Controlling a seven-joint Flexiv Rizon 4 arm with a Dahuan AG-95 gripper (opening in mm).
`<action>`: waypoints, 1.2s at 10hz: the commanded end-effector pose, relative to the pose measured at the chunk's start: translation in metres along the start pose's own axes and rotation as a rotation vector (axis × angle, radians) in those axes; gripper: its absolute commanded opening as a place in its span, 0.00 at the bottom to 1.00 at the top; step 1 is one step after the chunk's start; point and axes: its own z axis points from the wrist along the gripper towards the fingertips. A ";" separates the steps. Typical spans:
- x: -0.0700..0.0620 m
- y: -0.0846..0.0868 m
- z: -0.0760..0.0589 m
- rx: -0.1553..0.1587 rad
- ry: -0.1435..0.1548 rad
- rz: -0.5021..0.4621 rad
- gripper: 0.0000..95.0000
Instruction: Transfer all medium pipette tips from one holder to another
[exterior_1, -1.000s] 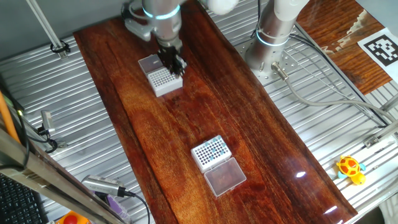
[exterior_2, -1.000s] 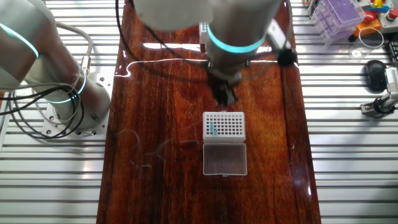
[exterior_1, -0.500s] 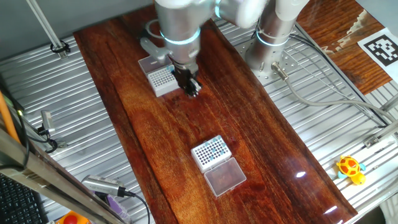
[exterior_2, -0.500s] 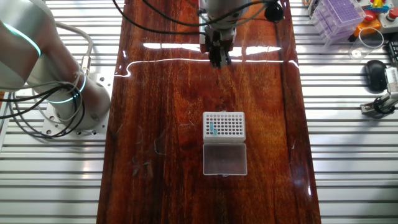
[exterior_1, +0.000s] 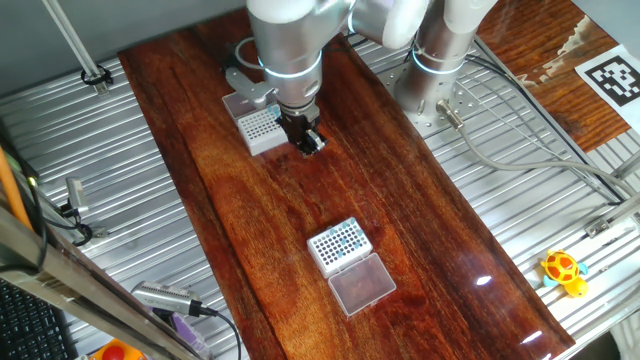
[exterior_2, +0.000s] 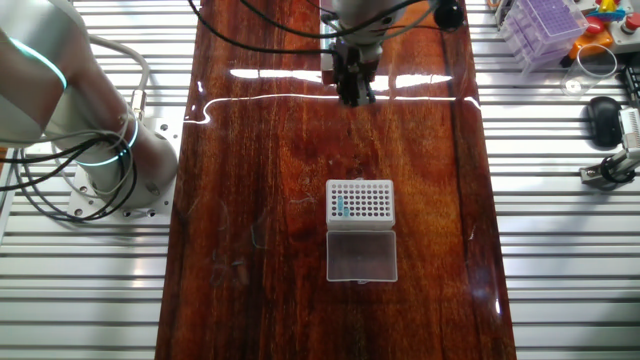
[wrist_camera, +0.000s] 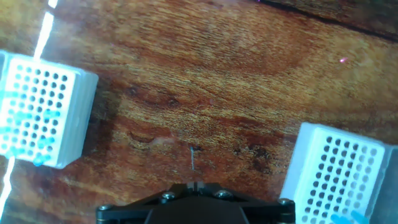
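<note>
Two white tip holders sit on the wooden table, both with their clear lids flipped open flat so the hole grids are reachable from straight above. One holder is right beside the gripper; the other holder is well apart from it, further down the board. The gripper hangs over bare wood just next to the first holder, fingers pointing down, which makes sense since a tip has to come out or go in vertically. In the hand view a thin dark sliver pokes out just past the fingers, maybe a tip, too small to call. So I can't tell if the jaws are pinching anything; from every view they look narrow, but the gap is hidden. The medium pipette tips show as a short teal column near one edge of the nearer holder, and the hand view shows more teal tips in the holder on its left. My guess is it's mid-carry between holders.
</note>
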 end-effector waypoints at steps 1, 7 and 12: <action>-0.011 0.012 0.004 -0.049 0.006 -0.145 0.00; -0.086 0.142 0.029 -0.057 -0.012 0.026 0.20; -0.088 0.149 0.031 -0.045 -0.003 -0.041 0.00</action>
